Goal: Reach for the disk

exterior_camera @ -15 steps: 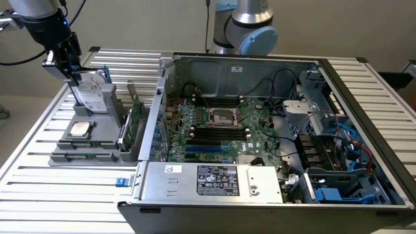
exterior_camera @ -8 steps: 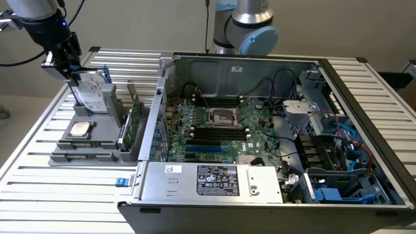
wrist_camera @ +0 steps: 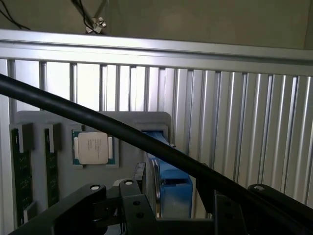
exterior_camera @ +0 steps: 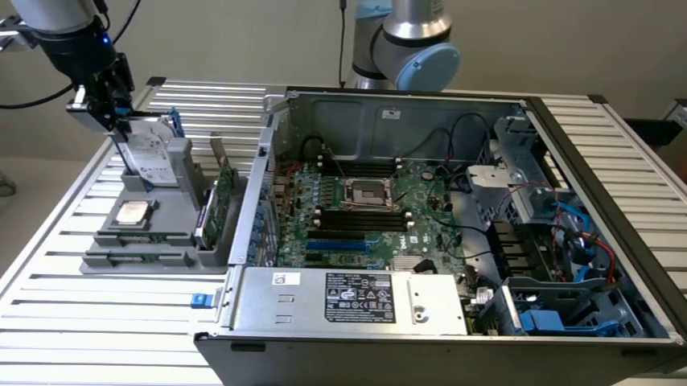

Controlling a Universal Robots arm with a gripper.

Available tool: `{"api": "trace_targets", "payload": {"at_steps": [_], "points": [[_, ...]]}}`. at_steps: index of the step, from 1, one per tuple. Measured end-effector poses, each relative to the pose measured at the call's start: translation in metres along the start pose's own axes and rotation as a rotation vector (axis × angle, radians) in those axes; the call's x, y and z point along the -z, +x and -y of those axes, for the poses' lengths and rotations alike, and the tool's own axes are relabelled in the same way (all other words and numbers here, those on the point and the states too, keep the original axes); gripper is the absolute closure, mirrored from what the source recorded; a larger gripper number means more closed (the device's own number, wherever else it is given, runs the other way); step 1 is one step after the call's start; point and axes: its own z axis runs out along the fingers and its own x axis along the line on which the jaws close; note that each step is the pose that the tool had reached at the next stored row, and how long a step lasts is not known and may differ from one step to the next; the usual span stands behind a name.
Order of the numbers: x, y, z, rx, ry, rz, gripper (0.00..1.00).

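The disk stands on edge in the far slot of a grey holder at the exterior view's left, silver with a white label and a blue rail. My gripper hangs right at its upper end. In the wrist view the disk shows as a blue-framed edge between the black fingers. The jaws straddle it, one finger close to its silver side and a gap on the other. My gripper is open.
A square silver CPU chip lies in the same holder, with green memory sticks beside it. An open computer case fills the exterior view's right on the slatted metal table. A black cable crosses the wrist view.
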Motion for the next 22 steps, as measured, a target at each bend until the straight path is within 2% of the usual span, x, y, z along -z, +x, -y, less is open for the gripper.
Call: {"api": "trace_targets", "payload": {"at_steps": [5,14,22], "points": [[-0.0002,0.0,0.0002,-0.004,-0.0003,0.0009,0.46],[-0.0014,0.0001,0.0012,-0.005,-0.0052,0.0009,0.46],[-0.0024,0.0002,0.0014,-0.005,-0.0052,0.001,0.46]]}}
